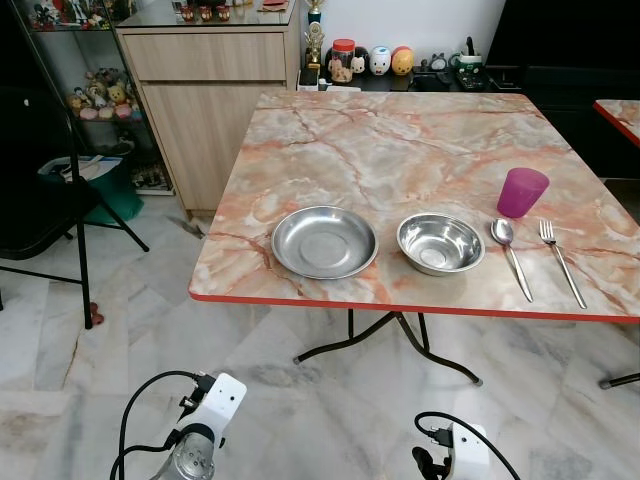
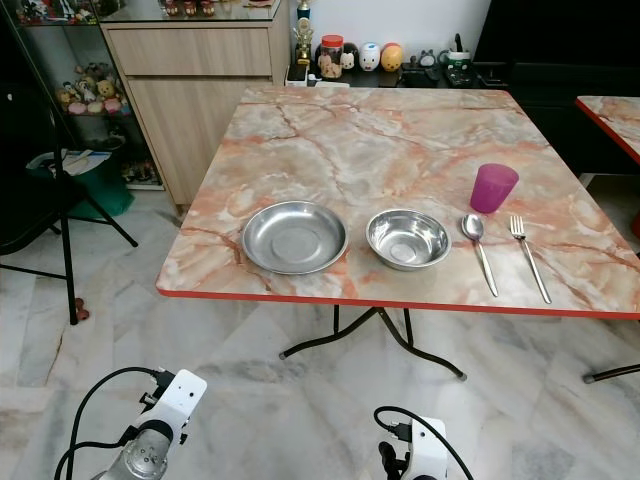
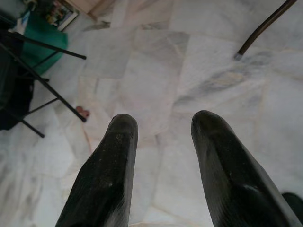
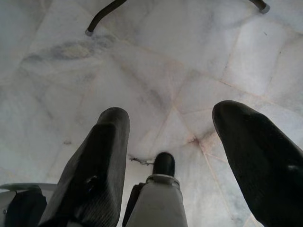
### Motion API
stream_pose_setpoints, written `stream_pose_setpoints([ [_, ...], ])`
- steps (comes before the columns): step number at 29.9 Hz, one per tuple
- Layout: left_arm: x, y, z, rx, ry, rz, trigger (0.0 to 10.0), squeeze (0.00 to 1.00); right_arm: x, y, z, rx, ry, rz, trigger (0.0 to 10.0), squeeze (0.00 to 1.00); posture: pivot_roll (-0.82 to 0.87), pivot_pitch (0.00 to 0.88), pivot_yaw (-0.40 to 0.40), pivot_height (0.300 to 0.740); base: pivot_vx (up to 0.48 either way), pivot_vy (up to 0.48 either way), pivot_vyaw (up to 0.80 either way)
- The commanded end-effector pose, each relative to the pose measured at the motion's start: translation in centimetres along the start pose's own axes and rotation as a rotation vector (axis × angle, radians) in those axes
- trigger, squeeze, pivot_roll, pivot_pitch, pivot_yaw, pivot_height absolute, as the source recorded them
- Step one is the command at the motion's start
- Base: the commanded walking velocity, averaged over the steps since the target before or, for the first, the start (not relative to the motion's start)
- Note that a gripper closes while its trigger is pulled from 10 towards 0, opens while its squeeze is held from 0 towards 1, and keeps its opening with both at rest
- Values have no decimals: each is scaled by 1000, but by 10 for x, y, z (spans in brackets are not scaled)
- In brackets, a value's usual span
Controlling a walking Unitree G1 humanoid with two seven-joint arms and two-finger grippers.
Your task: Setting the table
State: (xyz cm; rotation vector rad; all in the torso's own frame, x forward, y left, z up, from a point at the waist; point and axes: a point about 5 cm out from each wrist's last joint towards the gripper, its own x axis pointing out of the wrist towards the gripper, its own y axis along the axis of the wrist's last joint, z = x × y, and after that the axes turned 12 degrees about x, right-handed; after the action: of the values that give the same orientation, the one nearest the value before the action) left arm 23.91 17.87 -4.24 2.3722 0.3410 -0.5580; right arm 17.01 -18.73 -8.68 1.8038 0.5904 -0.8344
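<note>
Plate [image 1: 324,241], bowl [image 1: 440,243] and cup [image 1: 522,192] hold nothing (both jaws released).

Peach marble and bright steel

The table [image 1: 400,150] is veined pink, peach and grey marble with an orange-red edge; on it a silver plate [image 1: 324,241], a silver bowl [image 1: 440,243], a silver spoon [image 1: 510,252] and fork [image 1: 560,260], and a translucent magenta cup [image 1: 522,192]. The floor [image 1: 150,320] is pale grey-white marble tile; the cabinet [image 1: 205,100] is light wood, the chair [image 1: 40,150] black
</note>
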Motion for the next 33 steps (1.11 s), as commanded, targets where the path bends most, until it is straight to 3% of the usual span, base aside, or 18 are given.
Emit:
stream_pose_setpoints([
  [1, -1, -6, -1, 39, 10, -24, 10000, 0, 0, -2, 0, -9, 2, -13, 10000, 0, 104, 0, -32, 740, 0, 0, 0],
  [7, -1, -6, -3, 112, 66, -36, 10000, 0, -1, -2, 1, -13, 1, -12, 10000, 0, 113, 0, -34, 740, 0, 0, 0],
  [8, -2, -23, -27, 105, 110, -20, 10000, 0, 0, -2, 1, -13, 1, -12, 10000, 0, 116, 0, -35, 740, 0, 0, 0],
  [9, -20, -68, -89, 67, 186, 0, 10000, 0, 0, -2, 1, -14, 1, -12, 10000, 0, 116, 0, -35, 740, 0, 0, 0],
  [10, -42, -90, -138, 92, 240, 45, 10000, 0, 0, -2, 1, -14, 1, -12, 10000, 0, 116, 0, -35, 740, 0, 0, 0],
  [11, -60, -102, -172, 117, 263, 66, 10000, 0, 0, -1, 1, -14, 0, -12, 10000, 0, 117, 0, -37, 740, 0, 0, 0],
  [12, -67, -109, -184, 108, 252, 51, 10000, 0, 0, -1, 1, -12, -1, -11, 10000, 0, 120, 0, -38, 740, 0, 0, 0],
  [15, -62, -116, -173, 28, 206, -16, 10000, 0, 0, 0, 0, -7, -4, -12, 10000, 0, 123, 0, -41, 740, 0, 0, 0],
  [18, -38, -105, -126, -142, 131, -79, 10000, 0, 1, 1, -1, -1, -6, -5, 10000, 0, 91, 0, -31, 740, 0, 0, 0],
  [19, -35, -101, -117, -157, 116, -88, 10000, 0, 1, 1, -1, 8, -9, 0, 10000, 0, 91, 0, -31, 740, 0, 0, 0],
  [23, -31, -97, -105, -190, 86, -92, 10000, 0, 1, 2, -1, 11, -12, 3, 10000, 0, 86, 0, -36, 740, 0, 0, 0],
  [25, -32, -97, -108, -187, 85, -88, 10000, 0, 1, 2, -1, 5, -11, 1, 10000, 0, 83, 0, -33, 740, 0, 0, 0],
  [26, -34, -99, -118, -188, 125, -75, 10000, 0, 1, 3, -1, 3, -11, 2, 10000, 0, 86, 0, -33, 740, 0, 0, 0],
  [28, -35, -99, -124, -186, 149, -68, 10000, 0, 1, 3, -1, 3, -12, 3, 10000, 0, 92, 0, -33, 740, 0, 0, 0],
  [29, -39, -98, -148, -176, 253, -23, 10000, 0, 1, 3, -1, 1, -11, 5, 10000, 0, 98, 0, -32, 740, 0, 0, 0],
  [31, -41, -96, -157, -171, 290, 1, 10000, 0, 1, 3, -1, 0, -11, 5, 10000, 0, 98, 0, -32, 740, 0, 0, 0],
  [33, -46, -86, -177, -191, 376, 85, 10000, 0, 1, 3, 0, 0, -12, 5, 10000, 0, 109, 0, -36, 740, 0, 0, 0],
])
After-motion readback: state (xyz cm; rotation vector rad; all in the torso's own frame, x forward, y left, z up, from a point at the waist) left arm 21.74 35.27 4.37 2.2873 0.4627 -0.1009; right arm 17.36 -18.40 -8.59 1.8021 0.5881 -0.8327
